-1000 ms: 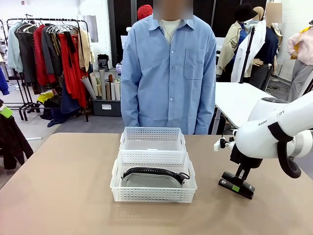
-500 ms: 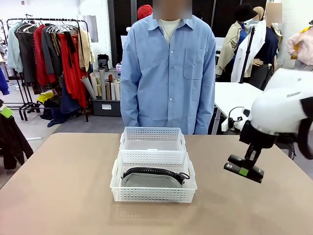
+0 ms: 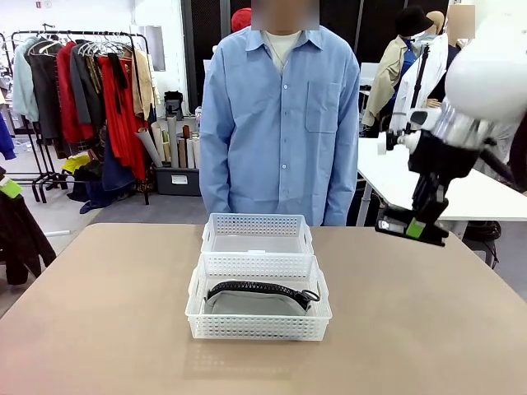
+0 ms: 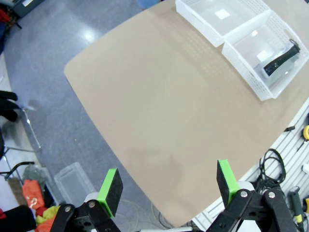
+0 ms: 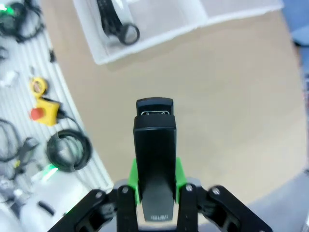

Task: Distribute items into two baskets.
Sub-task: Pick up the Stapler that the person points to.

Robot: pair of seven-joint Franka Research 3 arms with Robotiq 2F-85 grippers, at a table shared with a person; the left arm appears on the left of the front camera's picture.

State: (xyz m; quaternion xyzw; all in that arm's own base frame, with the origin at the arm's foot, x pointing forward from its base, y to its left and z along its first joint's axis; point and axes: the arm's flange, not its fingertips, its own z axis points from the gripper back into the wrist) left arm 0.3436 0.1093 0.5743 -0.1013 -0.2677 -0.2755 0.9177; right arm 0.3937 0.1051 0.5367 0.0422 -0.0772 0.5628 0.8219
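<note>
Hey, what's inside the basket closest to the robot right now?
A light-grey pouch with a black zipper edge lies in the near basket, filling most of its floor. Whatever might sit beneath the pouch is covered, so I can't tell.

Apart from small brand lettering on the end of the black object in the right gripper, no text, label, brand, number or sign could be read on any surface in view.
</note>
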